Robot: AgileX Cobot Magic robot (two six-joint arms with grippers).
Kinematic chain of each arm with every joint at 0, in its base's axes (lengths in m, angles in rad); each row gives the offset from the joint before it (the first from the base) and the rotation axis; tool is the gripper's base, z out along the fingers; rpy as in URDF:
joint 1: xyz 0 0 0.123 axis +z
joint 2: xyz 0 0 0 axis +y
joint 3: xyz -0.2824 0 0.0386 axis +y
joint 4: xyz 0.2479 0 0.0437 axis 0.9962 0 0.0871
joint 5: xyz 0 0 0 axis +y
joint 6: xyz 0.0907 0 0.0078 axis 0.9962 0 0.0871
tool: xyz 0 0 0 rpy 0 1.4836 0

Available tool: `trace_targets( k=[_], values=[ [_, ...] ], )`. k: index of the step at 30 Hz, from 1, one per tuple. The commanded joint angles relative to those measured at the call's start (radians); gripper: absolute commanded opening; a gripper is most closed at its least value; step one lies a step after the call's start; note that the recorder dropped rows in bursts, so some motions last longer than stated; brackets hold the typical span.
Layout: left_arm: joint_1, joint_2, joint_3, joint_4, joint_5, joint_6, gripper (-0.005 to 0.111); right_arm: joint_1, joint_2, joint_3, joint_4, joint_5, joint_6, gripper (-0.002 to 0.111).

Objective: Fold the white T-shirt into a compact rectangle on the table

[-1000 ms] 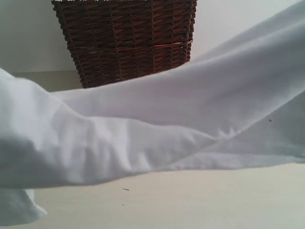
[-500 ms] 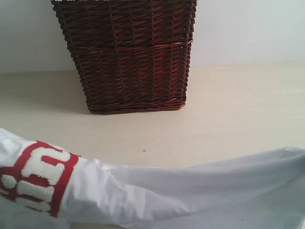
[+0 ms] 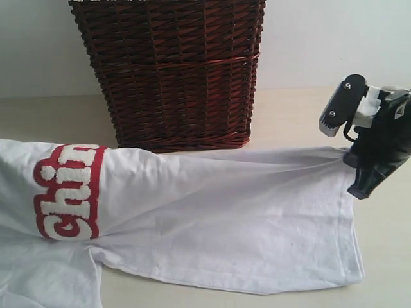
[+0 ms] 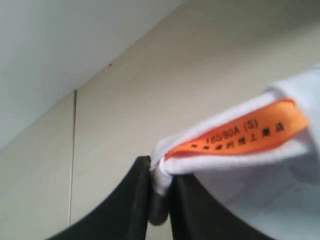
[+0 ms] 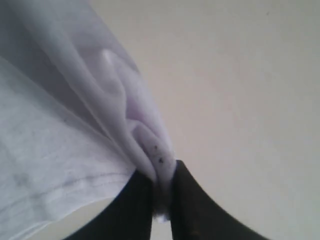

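Note:
The white T-shirt (image 3: 218,212) is held stretched over the table (image 3: 302,115), and its red-outlined lettering (image 3: 67,190) shows at the left. My right gripper (image 3: 357,179) is at the shirt's far right corner. In the right wrist view that gripper (image 5: 162,187) is shut on a bunched fold of the white cloth (image 5: 75,125). In the left wrist view my left gripper (image 4: 160,177) is shut on the shirt's edge beside an orange size label (image 4: 240,132). The exterior view does not show the left gripper.
A dark red-brown wicker basket (image 3: 173,70) stands at the back of the table, and the shirt's far edge is held up in front of its base. Bare table (image 3: 385,256) shows to the right of the shirt and along the front edge.
The shirt, held up high in front of the camera a second ago, has come down but its far edge is still held above the table. The right gripper has come into view at the right.

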Motion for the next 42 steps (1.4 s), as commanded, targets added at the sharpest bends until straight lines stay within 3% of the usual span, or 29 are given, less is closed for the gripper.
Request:
trace_targets(
  k=[1,3,8,11,14,17,20,25,28,32,36,42],
  values=[
    [-0.016,0.179,-0.058,-0.008,-0.173,0.000,0.050,0.001,0.080,0.003,-0.025,-0.243,0.020,0.042],
    [-0.016,0.245,-0.088,-0.016,-0.222,-0.002,0.064,0.001,0.094,0.003,-0.025,-0.352,0.022,0.061],
    [-0.016,0.277,-0.128,-0.017,-0.254,-0.005,0.064,0.001,0.088,-0.027,-0.021,-0.425,0.146,0.057],
    [-0.016,0.235,-0.128,-0.028,-0.249,-0.021,0.057,0.001,0.071,-0.041,-0.021,-0.387,0.231,0.052],
    [-0.022,0.194,-0.128,-0.033,-0.170,-0.186,0.031,0.001,0.035,-0.043,-0.013,-0.324,0.308,0.032],
    [-0.043,0.159,-0.140,0.005,-0.006,-0.315,0.001,0.001,0.008,-0.043,-0.008,-0.232,0.314,0.003],
    [-0.072,0.155,-0.192,0.007,0.235,-0.399,0.000,0.001,0.010,-0.065,0.046,-0.072,0.334,0.000],
    [-0.083,0.203,-0.293,-0.011,0.697,-0.392,0.000,0.001,0.036,-0.113,0.175,0.153,0.329,0.000],
    [-0.083,0.244,-0.300,-0.027,0.801,-0.380,0.000,0.001,0.055,-0.113,0.231,0.202,0.310,0.000],
    [-0.083,0.298,-0.300,-0.098,0.812,-0.325,0.000,0.001,0.101,-0.113,0.305,0.202,0.269,0.000],
    [-0.083,0.351,-0.300,-0.174,0.764,-0.252,0.000,0.001,0.192,-0.116,0.342,0.088,0.269,0.000],
    [-0.083,0.455,-0.373,-0.179,0.721,-0.252,0.000,0.001,0.371,-0.211,0.339,-0.033,0.338,0.000]
  ],
)
